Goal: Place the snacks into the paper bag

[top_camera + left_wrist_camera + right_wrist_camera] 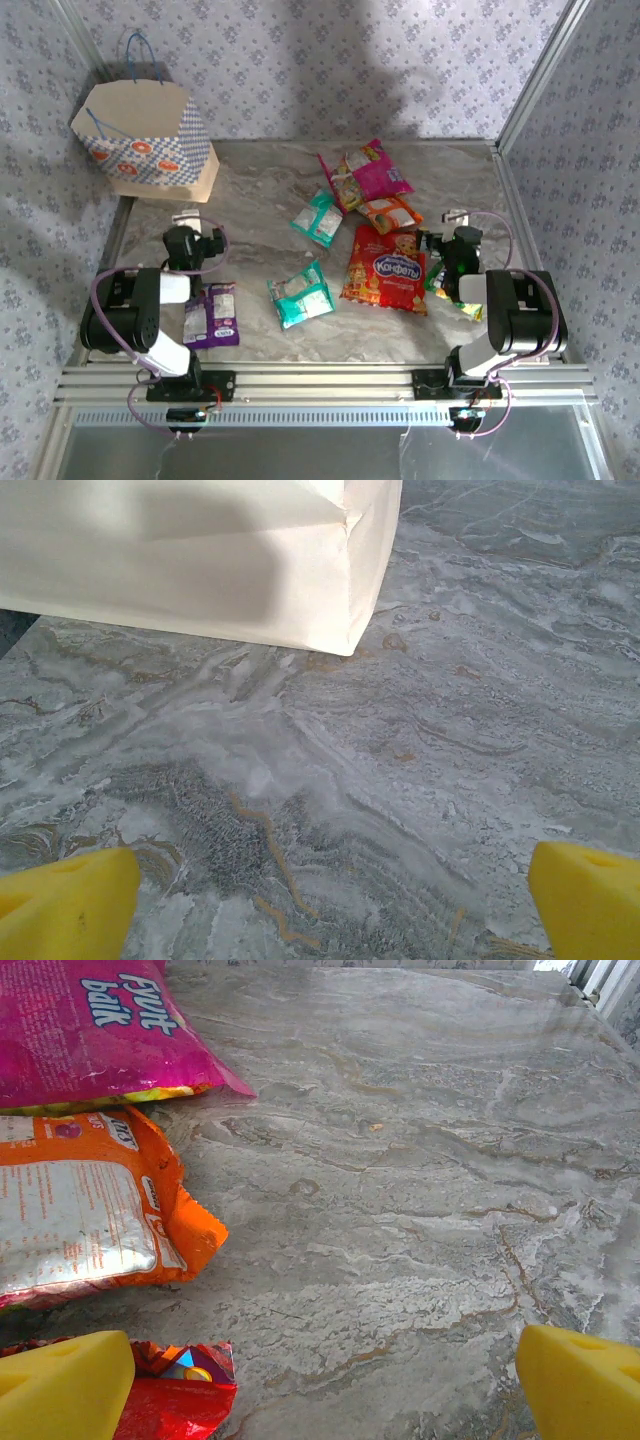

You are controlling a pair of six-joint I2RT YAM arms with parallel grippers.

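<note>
Left fingers [65, 905] apart, right fingers [60, 1385] apart, both empty, low over worktop [260, 200]. Snacks [385, 270] scattered mid-worktop; paper bag [150, 140] sits at far-left corner.

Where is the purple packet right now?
Top view: the purple packet lies at the near left of the table, with a teal packet to its right.
</note>
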